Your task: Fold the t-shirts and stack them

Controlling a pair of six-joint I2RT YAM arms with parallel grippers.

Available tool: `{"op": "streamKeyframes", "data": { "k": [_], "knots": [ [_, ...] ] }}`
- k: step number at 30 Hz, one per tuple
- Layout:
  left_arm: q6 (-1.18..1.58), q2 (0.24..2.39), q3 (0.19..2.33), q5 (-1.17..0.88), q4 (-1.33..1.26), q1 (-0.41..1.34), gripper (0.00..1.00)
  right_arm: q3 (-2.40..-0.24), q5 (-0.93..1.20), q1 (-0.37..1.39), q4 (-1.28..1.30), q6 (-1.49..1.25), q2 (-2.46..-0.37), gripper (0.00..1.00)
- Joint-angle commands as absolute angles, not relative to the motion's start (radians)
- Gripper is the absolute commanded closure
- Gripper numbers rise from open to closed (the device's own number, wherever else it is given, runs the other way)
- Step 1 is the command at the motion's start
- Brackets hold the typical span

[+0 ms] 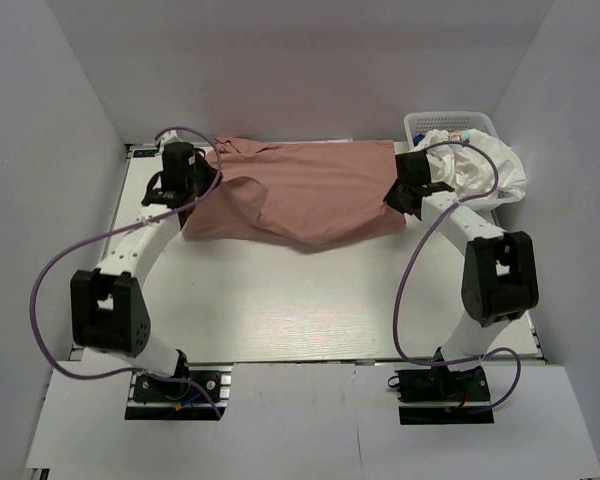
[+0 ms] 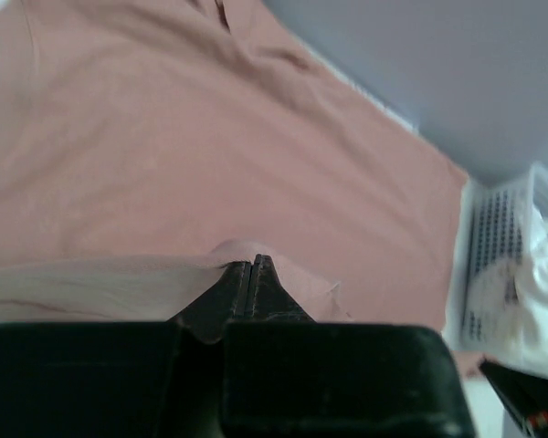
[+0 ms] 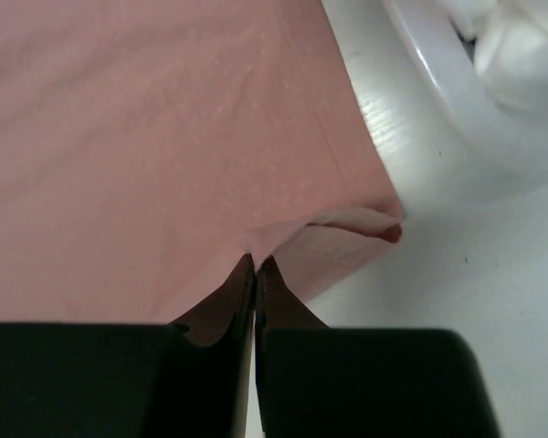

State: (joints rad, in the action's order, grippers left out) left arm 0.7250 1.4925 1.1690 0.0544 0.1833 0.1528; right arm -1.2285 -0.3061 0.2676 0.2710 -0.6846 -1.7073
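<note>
Right pincer [image 3: 256, 263] on pink t-shirt [image 3: 119, 137], beside basket [image 1: 435, 119] with white t-shirt [image 1: 492, 165]

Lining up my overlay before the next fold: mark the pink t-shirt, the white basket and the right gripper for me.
pink t-shirt [image 1: 325, 185], top external view, middle of the spread cloth.
white basket [image 1: 448, 116], top external view, far rim.
right gripper [image 3: 256, 266], right wrist view, between fingertips shut on the pink t-shirt.

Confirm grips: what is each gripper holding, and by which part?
Both pinch the dusty pink cloth t-shirt: left gripper shut on a bunched fold at its left edge, right gripper shut on the hemmed right edge, near the corner.
</note>
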Motion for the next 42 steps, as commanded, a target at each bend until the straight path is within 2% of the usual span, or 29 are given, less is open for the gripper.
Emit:
{"op": "streamKeyframes", "data": {
  "k": [1, 10, 11, 12, 13, 14, 15, 16, 18, 20, 21, 22, 25, 26, 36, 42],
  "knots": [
    [0.68, 1.595, 1.317, 0.162, 0.189, 0.121, 1.0, -1.377, -0.301, 0.236, 0.33, -0.661, -1.781, 1.0],
    [0.603, 2.093, 1.751, 0.137, 0.222, 0.065, 1.0, -1.721, -0.305, 0.189, 0.379, -0.6, -2.054, 1.0],
    [0.603, 2.126, 1.787, 0.127, 0.222, 0.064, 1.0, -1.786, -0.302, 0.186, 0.4, -0.592, -2.101, 0.95],
    [0.591, 2.153, 1.854, 0.127, 0.236, 0.054, 0.96, -1.82, -0.308, 0.175, 0.417, -0.595, -2.147, 0.79],
    [0.591, 2.178, 1.885, 0.127, 0.257, 0.054, 0.85, -1.88, -0.314, 0.178, 0.426, -0.597, -2.181, 0.69],
    [0.591, 2.2, 1.914, 0.139, 0.274, 0.043, 0.7, -1.935, -0.308, 0.173, 0.458, -0.585, -2.195, 0.64],
    [0.591, 2.232, 1.966, 0.14, 0.306, 0.043, 0.31, -1.972, -0.319, 0.173, 0.472, -0.575, -2.213, 0.52],
    [0.591, 2.241, 1.986, 0.14, 0.323, 0.043, 0.15, -1.979, -0.319, 0.173, 0.472, -0.575, -2.212, 0.48],
    [0.591, 2.231, 1.997, 0.14, 0.347, 0.032, 0.0, -1.957, -0.269, 0.181, 0.425, -0.529, -2.166, 0.43],
    [0.591, 2.197, 1.959, 0.14, 0.335, 0.032, 0.0, -1.878, -0.18, 0.192, 0.361, -0.487, -2.14, 0.33],
    [0.591, 2.175, 1.895, 0.129, 0.319, 0.032, 0.0, -1.858, -0.158, 0.196, 0.323, -0.483, -2.111, 0.33],
    [0.581, 2.13, 1.858, 0.112, 0.28, 0.032, 0.0, -1.815, -0.134, 0.204, 0.287, -0.463, -2.088, 0.2],
    [0.581, 2.071, 1.718, 0.072, 0.209, 0.032, 0.0, -1.723, -0.066, 0.233, 0.226, -0.431, -2.053, 0.18],
    [0.581, 2.048, 1.665, 0.052, 0.195, 0.032, 0.0, -1.686, -0.061, 0.247, 0.216, -0.425, -2.048, 0.1],
    [0.603, 2.178, 1.617, -0.096, 0.25, 0.032, 0.0, -1.735, -0.092, 0.311, 0.278, -0.419, -2.201, 0.1],
    [0.623, 2.145, 1.488, -0.081, 0.281, 0.032, 0.0, -1.527, -0.143, 0.316, 0.224, -0.459, -2.158, 0.1]
  ]
}}
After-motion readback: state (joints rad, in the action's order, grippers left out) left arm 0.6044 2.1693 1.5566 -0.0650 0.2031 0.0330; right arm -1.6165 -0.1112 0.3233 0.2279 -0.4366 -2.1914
